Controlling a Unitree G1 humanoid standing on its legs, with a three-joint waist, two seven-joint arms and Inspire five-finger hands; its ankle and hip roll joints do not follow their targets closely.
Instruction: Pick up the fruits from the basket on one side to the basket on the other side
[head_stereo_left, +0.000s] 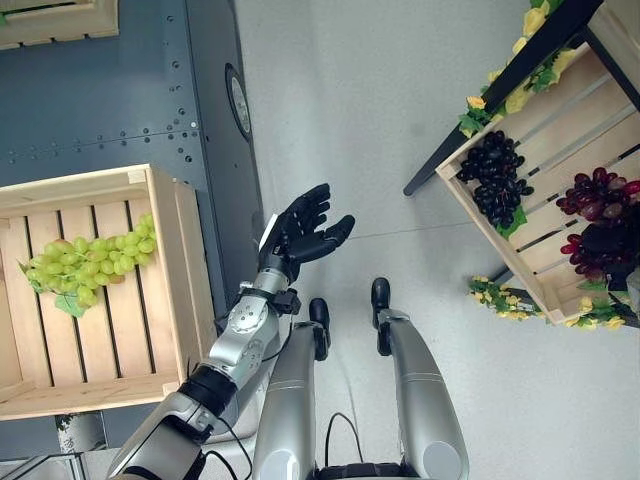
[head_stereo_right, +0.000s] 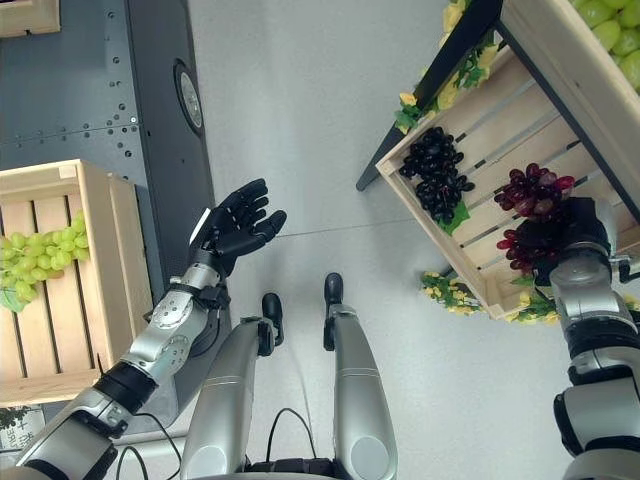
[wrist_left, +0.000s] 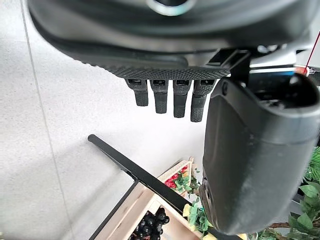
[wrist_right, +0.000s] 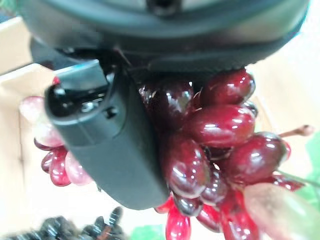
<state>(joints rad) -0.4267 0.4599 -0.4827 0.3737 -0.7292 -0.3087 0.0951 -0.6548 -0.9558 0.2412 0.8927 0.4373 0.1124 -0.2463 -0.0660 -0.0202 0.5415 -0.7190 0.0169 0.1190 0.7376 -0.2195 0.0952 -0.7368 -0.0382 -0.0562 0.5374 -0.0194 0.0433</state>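
Glossy dark-red grapes (wrist_right: 220, 145), plump and oval, press against my right hand (wrist_right: 107, 140); in the wrist view my thumb lies across the bunch and the berries bulge out past it, so I am clasping this cluster. From the head views that hand (head_stereo_right: 575, 235) sits inside the slatted pale-wood crate on the right (head_stereo_right: 470, 250), which is tilted on a black frame (head_stereo_left: 500, 90). Beside the red bunch, further up the slats, lies a black grape bunch (head_stereo_left: 493, 175) of small round beads with a green leaf at its lower end. Yellow flowers with green leaves (head_stereo_left: 500, 298) trim the crate's edges.

My left hand (head_stereo_left: 300, 232) is raised over the smooth grey floor (head_stereo_left: 350, 120), palm facing inward, fingers spread and loose, holding nothing; its wrist view shows the fingers (wrist_left: 161, 97) sticking out straight in a row.

On my left stands another plank crate (head_stereo_left: 170, 280), flat and square-cornered, with a green grape bunch (head_stereo_left: 90, 262) lying on its slats. This crate rests on a dark riveted metal surface (head_stereo_left: 120, 100)
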